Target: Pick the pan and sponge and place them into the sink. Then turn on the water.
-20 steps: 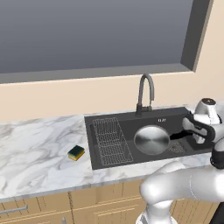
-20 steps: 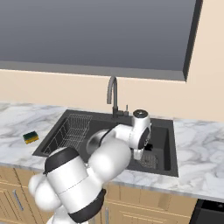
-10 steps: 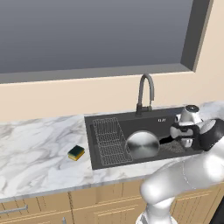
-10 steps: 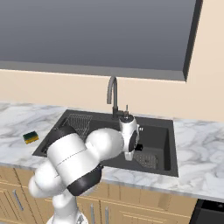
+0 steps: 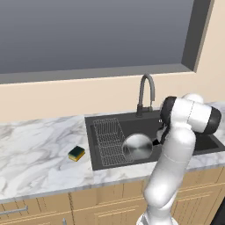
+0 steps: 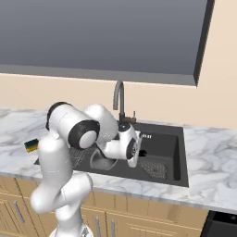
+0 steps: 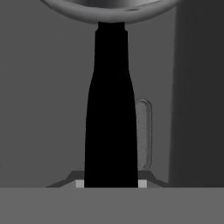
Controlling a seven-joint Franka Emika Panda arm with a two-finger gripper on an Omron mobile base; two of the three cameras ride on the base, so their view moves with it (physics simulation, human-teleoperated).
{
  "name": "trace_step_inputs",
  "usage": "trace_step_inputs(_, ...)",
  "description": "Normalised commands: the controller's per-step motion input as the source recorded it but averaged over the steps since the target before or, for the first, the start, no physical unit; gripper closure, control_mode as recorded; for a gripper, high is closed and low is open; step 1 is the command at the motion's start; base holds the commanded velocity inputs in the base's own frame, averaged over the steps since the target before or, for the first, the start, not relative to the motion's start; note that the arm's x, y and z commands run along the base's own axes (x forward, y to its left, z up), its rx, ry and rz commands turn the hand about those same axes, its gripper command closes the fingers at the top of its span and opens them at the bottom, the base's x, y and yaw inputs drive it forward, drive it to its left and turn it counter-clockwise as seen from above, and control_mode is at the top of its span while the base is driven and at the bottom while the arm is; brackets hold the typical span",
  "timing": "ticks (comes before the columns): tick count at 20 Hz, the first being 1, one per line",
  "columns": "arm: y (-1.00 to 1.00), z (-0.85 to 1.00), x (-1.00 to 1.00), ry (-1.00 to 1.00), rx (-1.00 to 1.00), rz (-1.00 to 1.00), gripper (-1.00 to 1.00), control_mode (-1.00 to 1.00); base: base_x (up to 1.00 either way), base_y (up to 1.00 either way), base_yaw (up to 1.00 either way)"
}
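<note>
a: what does the left base view give you?

b: my arm [image 5: 176, 154] bends down into the sink [image 5: 206, 143]. the pan [image 5: 137, 146] is inside the basin, tilted, its round face partly over the wire rack [image 5: 108, 138]. the faucet [image 5: 146, 93] stands at the back rim. the sponge [image 5: 76, 153] lies on the marble desk [image 5: 35, 154], left of the sink and well apart from the pan.

a: and the right base view?

b: my wrist is low over the sink [image 6: 162, 152], and the pan [image 6: 102, 159] shows just past my forearm, inside the basin. the faucet [image 6: 119, 99] rises behind my hand. most of the sponge [image 6: 31, 145] shows at the far left on the desk [image 6: 208, 148], only its right edge hidden by my arm.

a: the hand view?

b: the pan's black handle [image 7: 111, 109] runs straight up the middle from between my fingers [image 7: 111, 183] to the pan [image 7: 109, 11] rim at the top. my fingers are clamped narrow on that handle. behind it is the dark sink floor, with a pale slot-shaped mark beside the handle.
</note>
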Motion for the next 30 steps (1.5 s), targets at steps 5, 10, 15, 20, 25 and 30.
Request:
trace_step_inputs(5, 0.0, -0.33, 0.58, 0.0, -0.04, 0.0, 1.0, -1.0, 0.0, 0.0, 0.0)
trace_step_inputs(10, 0.0, -0.25, 0.48, 0.0, 0.0, 0.01, 1.0, -1.0, 0.0, 0.0, 0.0)
trace_step_inputs(15, -0.01, -0.18, 0.42, 0.0, 0.01, 0.02, 1.0, -1.0, 0.0, 0.0, 0.0)
trace_step_inputs(20, -0.02, -0.22, 0.44, 0.0, 0.01, 0.02, 1.0, -1.0, 0.0, 0.0, 0.0)
trace_step_inputs(25, 0.0, -0.44, 0.41, 0.0, 0.01, 0.02, 1.0, -1.0, 0.0, 0.0, 0.0)
trace_step_inputs(30, 0.0, -0.61, 0.39, 0.03, 0.03, 0.04, 1.0, -1.0, 0.0, 0.0, 0.0)
